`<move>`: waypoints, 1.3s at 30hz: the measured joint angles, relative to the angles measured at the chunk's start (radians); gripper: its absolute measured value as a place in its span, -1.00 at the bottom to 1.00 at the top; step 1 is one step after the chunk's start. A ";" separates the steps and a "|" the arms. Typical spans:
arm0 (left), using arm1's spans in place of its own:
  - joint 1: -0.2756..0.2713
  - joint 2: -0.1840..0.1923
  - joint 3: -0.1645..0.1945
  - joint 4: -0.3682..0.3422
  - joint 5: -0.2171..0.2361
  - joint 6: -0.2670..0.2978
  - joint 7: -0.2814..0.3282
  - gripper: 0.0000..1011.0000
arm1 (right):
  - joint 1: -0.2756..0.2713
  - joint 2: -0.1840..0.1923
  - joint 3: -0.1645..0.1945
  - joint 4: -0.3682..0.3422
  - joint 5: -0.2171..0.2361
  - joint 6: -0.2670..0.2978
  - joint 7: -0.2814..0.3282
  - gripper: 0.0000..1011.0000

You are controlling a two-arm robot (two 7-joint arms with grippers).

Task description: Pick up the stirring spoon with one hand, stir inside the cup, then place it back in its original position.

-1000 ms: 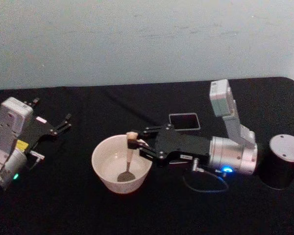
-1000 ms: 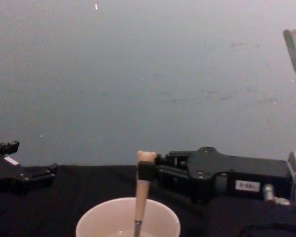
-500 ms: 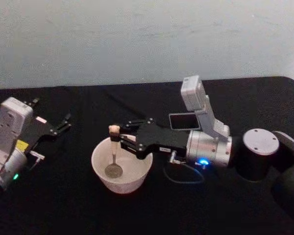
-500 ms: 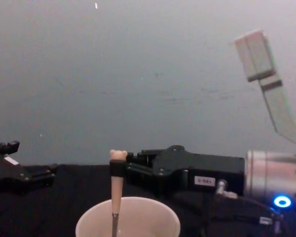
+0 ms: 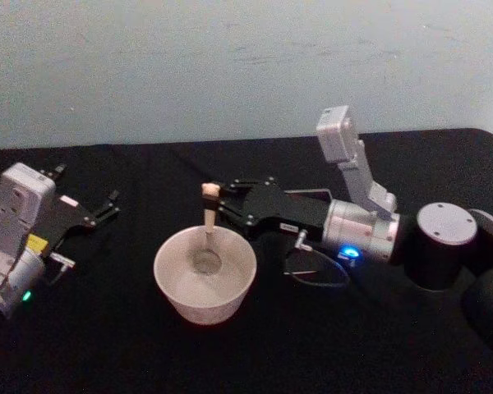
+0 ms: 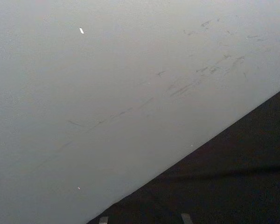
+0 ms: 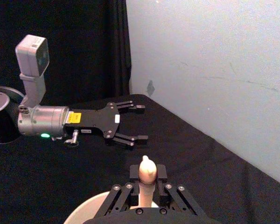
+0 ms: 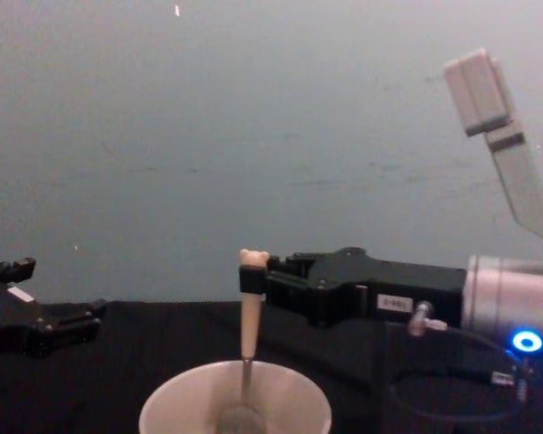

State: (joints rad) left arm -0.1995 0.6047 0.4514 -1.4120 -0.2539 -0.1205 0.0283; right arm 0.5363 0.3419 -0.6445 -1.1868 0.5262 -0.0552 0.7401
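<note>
So the stirring spoon is standing in the cup right now. Its shiny round end sits low down inside, over toward the back wall, and the cream handle pokes up past the rim with a slight tilt. Apart from the spoon I can't tell if there's anything in the cup, the inside just looks pale.

The right gripper comes in from the right side of the table, lying pretty much level. Its jaws are clamped narrow on the handle just under the little bear head, so the head sticks out above the jaws. In the right wrist view the head sits dead centre between the two fingertips.

The cup sits roughly mid-table, a bit left of centre. The table is covered in black cloth, with a plain pale grey-blue wall running along its back edge.

The left gripper is parked over by the left edge of the table, well apart from the cup, with its jaws spread wide and nothing in them.
</note>
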 joint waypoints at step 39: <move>0.000 0.000 0.000 0.000 0.000 0.000 0.000 0.98 | -0.076 0.095 0.066 -0.173 0.152 0.101 -0.056 -0.57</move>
State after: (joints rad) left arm -0.1995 0.6047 0.4514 -1.4119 -0.2539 -0.1206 0.0283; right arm 0.4603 0.4369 -0.5781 -1.3600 0.6780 0.0461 0.6840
